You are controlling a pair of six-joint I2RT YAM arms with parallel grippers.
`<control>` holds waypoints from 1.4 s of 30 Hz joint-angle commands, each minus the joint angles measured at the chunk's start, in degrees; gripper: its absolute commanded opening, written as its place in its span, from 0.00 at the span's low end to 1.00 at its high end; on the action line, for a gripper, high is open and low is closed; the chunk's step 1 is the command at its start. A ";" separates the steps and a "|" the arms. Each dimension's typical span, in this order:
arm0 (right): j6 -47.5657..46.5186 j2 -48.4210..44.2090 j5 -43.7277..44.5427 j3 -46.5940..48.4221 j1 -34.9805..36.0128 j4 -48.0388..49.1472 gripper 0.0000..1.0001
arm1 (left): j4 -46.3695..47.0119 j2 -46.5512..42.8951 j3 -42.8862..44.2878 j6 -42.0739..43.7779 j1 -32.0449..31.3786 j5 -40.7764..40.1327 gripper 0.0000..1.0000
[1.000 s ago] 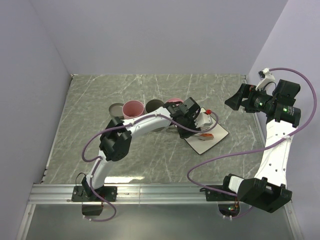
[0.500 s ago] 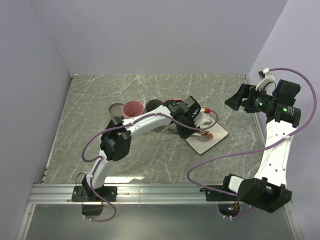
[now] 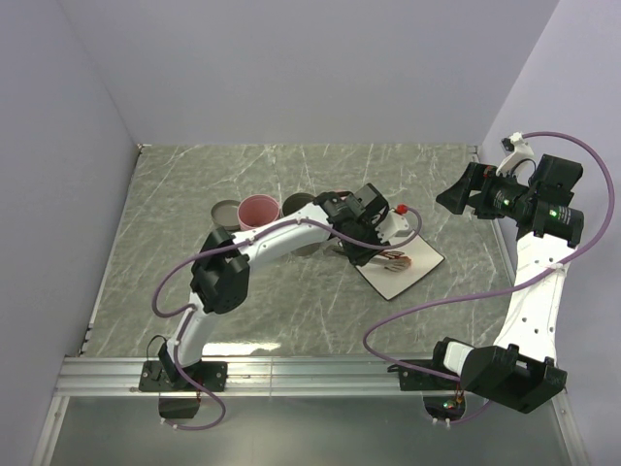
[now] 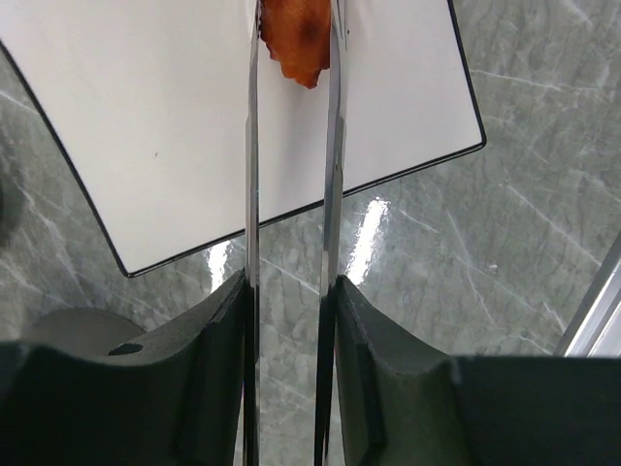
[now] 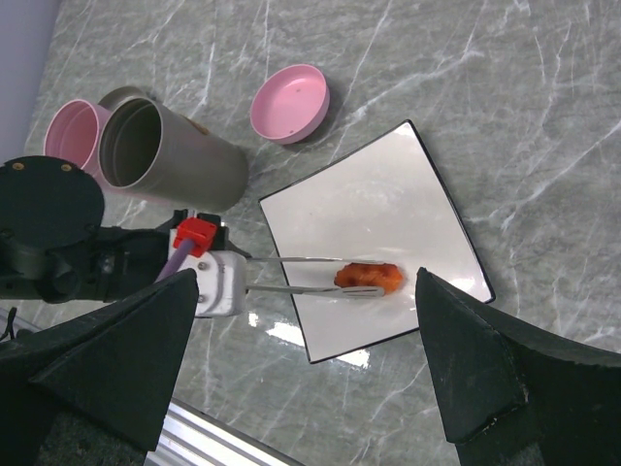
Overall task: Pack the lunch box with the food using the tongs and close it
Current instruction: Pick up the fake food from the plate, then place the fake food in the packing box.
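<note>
Since a second ago, your left arm has drawn back a little toward the containers, and the tongs' arms have come closer together.

Your left end effector (image 4: 289, 291) is closed narrow on the tongs (image 4: 332, 146), one finger pressed against the outside of each silver arm. The two arms run out nearly parallel over the white plate (image 4: 146, 126) and flank the reddish-brown lump (image 4: 296, 34), which appears to touch both. It is the only morsel showing on the plate, and you cannot tell whether it is off the surface.

The lump looks small and light, with a rough crust that should give the smooth metal some bite. The tongs look thin and springy, so they will likely flex before they pinch hard. Squeeze gently, and keep the tips across the lump's middle rather than its tapered end.

Your right end effector (image 5: 303, 286) hangs wide open and empty, well apart from the plate. Beyond the plate, a grey container (image 5: 170, 160) and a pink lid (image 5: 289, 102) sit on the tabletop (image 3: 194, 194).
</note>
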 commanded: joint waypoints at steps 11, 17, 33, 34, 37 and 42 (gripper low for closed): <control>-0.34 -0.98 -1.08 0.96 -0.53 0.75 1.00 | -0.31 -10.10 1.77 -2.42 0.42 -0.43 0.23; -0.52 -0.71 -1.52 1.40 -0.53 0.22 1.00 | -4.43 -13.61 3.53 -2.51 2.79 1.06 0.22; -0.61 -0.98 -2.22 0.61 -0.53 0.22 1.00 | -12.53 -29.70 -2.27 -1.10 17.02 7.30 0.22; -0.61 -1.15 -2.14 0.52 -0.53 0.22 1.00 | -13.05 -30.22 -2.88 -0.93 17.90 7.39 0.22; -0.52 -1.24 -2.49 0.26 -0.53 0.39 1.00 | -14.02 -32.33 -4.55 -0.05 21.50 7.65 0.22; -0.52 -1.50 -2.58 0.43 -0.53 0.22 1.00 | -14.29 -34.36 -6.75 1.54 26.08 7.74 0.22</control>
